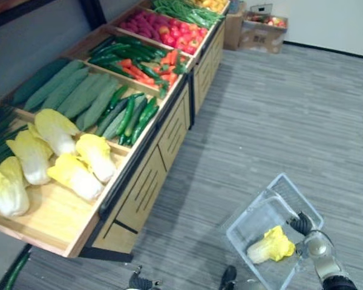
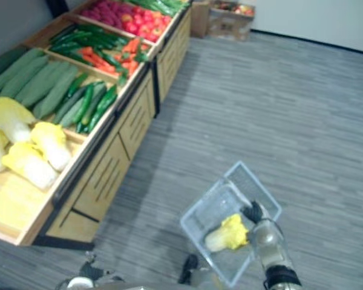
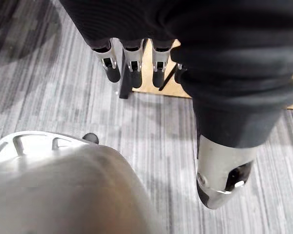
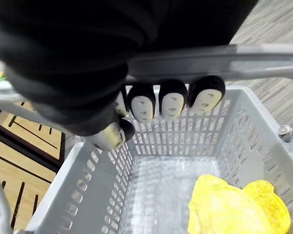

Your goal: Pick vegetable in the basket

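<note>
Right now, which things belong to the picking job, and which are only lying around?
Job: basket; cabbage inside it; right hand curled round its handle; shelf cabbages.
Lying about: cucumbers, red vegetables, cardboard boxes, idle left hand.

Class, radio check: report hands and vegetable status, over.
Right hand shut on basket handle. Left hand open, idle. One cabbage in basket. More cabbages on shelf.

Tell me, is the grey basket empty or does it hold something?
Not empty: one yellow cabbage lies inside the basket, and the right hand has its fingers curled round the handle.
</note>
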Available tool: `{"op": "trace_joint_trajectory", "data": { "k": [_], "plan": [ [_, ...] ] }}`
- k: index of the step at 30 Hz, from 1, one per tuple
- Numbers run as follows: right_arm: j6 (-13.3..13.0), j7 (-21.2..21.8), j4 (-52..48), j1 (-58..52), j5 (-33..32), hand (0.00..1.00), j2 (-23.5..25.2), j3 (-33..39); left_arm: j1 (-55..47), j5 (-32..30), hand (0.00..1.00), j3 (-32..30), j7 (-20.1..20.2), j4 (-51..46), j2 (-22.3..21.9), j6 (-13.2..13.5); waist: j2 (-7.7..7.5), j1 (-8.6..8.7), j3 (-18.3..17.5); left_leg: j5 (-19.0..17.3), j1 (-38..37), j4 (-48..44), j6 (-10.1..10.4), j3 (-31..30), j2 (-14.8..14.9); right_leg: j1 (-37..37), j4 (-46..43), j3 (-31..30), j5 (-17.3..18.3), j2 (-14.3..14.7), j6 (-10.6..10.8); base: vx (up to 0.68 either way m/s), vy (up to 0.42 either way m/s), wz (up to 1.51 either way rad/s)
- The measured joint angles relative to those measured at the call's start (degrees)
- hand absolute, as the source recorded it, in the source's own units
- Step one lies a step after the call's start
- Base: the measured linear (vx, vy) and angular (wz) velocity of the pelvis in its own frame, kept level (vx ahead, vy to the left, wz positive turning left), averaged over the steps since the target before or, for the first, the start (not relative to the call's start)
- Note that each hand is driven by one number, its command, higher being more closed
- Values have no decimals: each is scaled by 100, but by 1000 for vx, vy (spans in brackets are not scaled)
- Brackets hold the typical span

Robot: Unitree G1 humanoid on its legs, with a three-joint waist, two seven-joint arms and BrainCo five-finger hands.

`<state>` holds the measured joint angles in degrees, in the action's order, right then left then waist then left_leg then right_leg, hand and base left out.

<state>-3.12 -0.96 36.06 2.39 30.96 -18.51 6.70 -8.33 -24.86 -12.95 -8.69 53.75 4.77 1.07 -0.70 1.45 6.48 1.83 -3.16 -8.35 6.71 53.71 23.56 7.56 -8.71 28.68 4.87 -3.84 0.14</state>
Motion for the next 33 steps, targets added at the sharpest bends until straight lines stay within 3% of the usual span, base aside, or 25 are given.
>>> {"op": "trace_joint_trajectory", "data": {
  "k": [3, 4, 5, 6, 7, 8, 12, 14, 15, 16, 18, 20, 21, 23, 24, 27, 29, 30, 32, 33],
  "plan": [
    [-98, 23, -38, 1, -5, 100, -91, -200, 11, 0, 0, 2, -16, -11, 1, 3, 38, -12, 70, -48, 3, -881, -85, -216, 393, -137, -38, -226, 68, 98, -108, 50, -79, -43],
    [-115, 23, -42, 15, -13, 100, -174, -340, 11, 1, 0, 3, -33, -21, 5, 29, 33, -21, 191, -69, 137, -1433, -286, -787, 521, -295, -15, -398, 125, 100, -191, 14, -28, -53],
    [-116, 19, -42, 56, -13, 100, -274, -508, -2, 3, 0, 15, -66, -6, -29, 81, 82, -40, 236, -417, 432, -1929, -250, -1765, 337, -364, 62, -574, 161, 77, -174, -8, 17, -61],
    [-115, 22, -42, 111, -12, 100, -318, -602, -15, 5, 0, 15, -85, -4, -58, 95, 123, -50, 260, -637, 565, -2051, -168, -2251, 131, -384, 96, -677, 153, 61, -166, 9, 56, -78],
    [-115, 24, -39, 174, -10, 100, -355, -726, -69, 48, 0, 13, -135, -14, -128, 101, 178, -80, 287, -904, 787, -2051, -93, -2997, -333, -378, 176, -891, 129, 29, -128, 48, 77, -84],
    [-118, 30, -39, 176, -17, 100, -345, -760, -109, 232, 0, 6, -193, -42, -175, 148, 215, -170, 310, -1040, 934, -1837, -87, -3362, -712, -377, 248, -1062, 124, 17, -121, 57, 80, -80],
    [-129, 32, -39, 198, -219, 100, -300, -798, -193, 231, 0, 9, -233, -139, -267, 223, 306, -329, 348, -962, 1133, -479, -33, -4033, -1317, -366, 273, -1367, 63, 17, -18, 99, 119, -58],
    [-151, 30, -44, 236, -227, 100, -300, -819, -217, 231, 0, 5, -238, -139, -314, 265, 392, -351, 382, -430, 1201, 249, 12, -4515, -1513, -345, 269, -1597, 60, 9, 106, 162, 196, -51],
    [-156, 28, -45, 238, -227, 100, -299, -853, -226, 230, 0, 4, -239, -134, -329, 262, 424, -373, 362, -216, 1170, 320, 10, -4528, -1553, -313, 266, -1679, 57, 3, 162, 205, 230, -52],
    [-190, 23, -70, 244, -226, 100, -278, -909, -196, 229, 0, 2, -242, -138, -326, 261, 430, -373, 347, -225, 1116, 363, -100, -4461, -1681, -290, 314, -1799, -27, -95, 314, 196, 193, -29],
    [-275, 27, -144, 251, -224, 100, -283, -928, -175, 230, 0, 7, -250, -159, -236, 271, 333, -347, 407, -269, 1208, 167, -324, -4326, -1833, -345, 554, -1855, -164, -259, 457, 247, 236, -20],
    [-294, 27, -144, 253, -225, 100, -278, -923, -176, 225, 0, 13, -252, -145, -220, 258, 265, -341, 419, -287, 1155, 114, -349, -4328, -2052, -475, 705, -1932, -216, -446, 543, 244, 200, -16],
    [-302, 27, -144, 251, -224, 100, -258, -927, -182, 222, 0, 30, -253, -134, -217, 259, 266, -365, 418, -399, 1051, 116, -482, -4314, -2139, -505, 650, -1995, -200, -521, 586, 203, 133, -20],
    [-353, 25, -147, 255, -219, 100, -202, -924, -177, 220, 0, 39, -252, -122, -215, 257, 254, -375, 425, -580, 944, 117, -520, -4288, -2159, -461, 448, -2042, -128, -553, 687, 190, 124, -30],
    [-389, 23, -151, 256, -218, 100, -177, -917, -175, 222, 0, 75, -252, -94, -203, 251, 249, -388, 428, -819, 796, 159, -554, -4268, -2135, -274, -81, -2111, 34, -565, 778, 138, 104, -42],
    [-470, -57, -170, 306, -154, 100, -93, -847, -182, 223, 0, 251, -247, -37, -48, 251, 117, -373, 437, -1000, 426, 217, -665, -4055, -2126, 529, -2089, -2122, 130, -735, 746, 105, 108, -34],
    [-464, -126, -116, 209, -166, 100, 124, -653, -237, 223, 0, 378, -248, -1, 197, 244, -186, -323, 409, -1168, 39, 183, -728, -4100, -2257, 891, -3388, -2117, -126, -1043, 651, 187, 76, 10],
    [-459, -138, -98, 176, -169, 100, 188, -609, -256, 223, 0, 384, -248, -5, 219, 240, -190, -309, 406, -1192, -20, 185, -745, -4149, -2238, 968, -3602, -2113, -216, -1069, 660, 228, 9, 29],
    [-449, -139, 113, 188, -184, 100, 266, -491, -223, 227, 0, 392, -248, -19, 228, 214, -180, -251, 415, -1206, -152, 244, -759, -4276, -2149, 1127, -3640, -1765, 149, -1176, 429, 240, -19, 27],
    [-435, -141, 152, 221, -184, 100, 257, -461, -208, 227, 0, 391, -247, -20, 226, 211, -154, -247, 431, -1207, -162, 244, -758, -4308, -2110, 1139, -3422, -1645, 204, -1171, 429, 198, -54, 15]
  ]
}}
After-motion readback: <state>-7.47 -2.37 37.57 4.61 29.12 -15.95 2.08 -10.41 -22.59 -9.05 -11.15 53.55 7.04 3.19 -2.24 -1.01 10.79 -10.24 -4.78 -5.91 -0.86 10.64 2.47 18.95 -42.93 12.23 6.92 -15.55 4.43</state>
